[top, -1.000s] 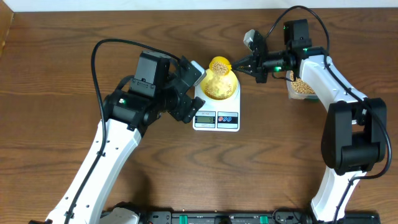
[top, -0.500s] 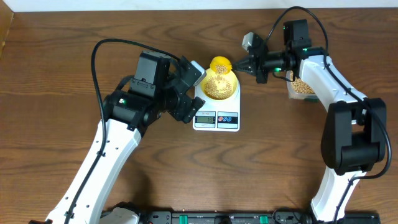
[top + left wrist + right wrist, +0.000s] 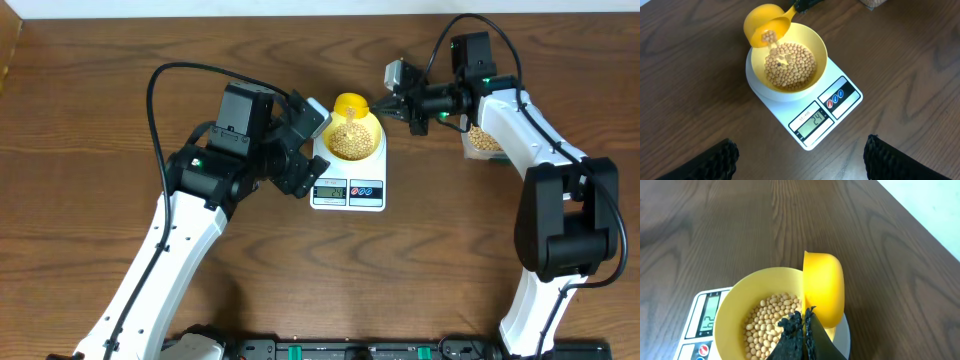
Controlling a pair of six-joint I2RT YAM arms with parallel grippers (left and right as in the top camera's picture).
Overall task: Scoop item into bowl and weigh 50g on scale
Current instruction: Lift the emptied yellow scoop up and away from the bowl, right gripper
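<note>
Tan beans are tumbling from yellow scoop, right claw clenching its handle, into bowl on scale; display reading 24, roughly halfway, more scooping needed; left claw hanging released.

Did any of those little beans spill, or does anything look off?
Nothing stands out. The tipped scoop pours beans straight into the bowl on the scale, and none lie on the table around it.

Left gripper just hangs there with jaws wide open, while the right gripper, wrist rolled sideways, is pinched tight on the scoop.
</note>
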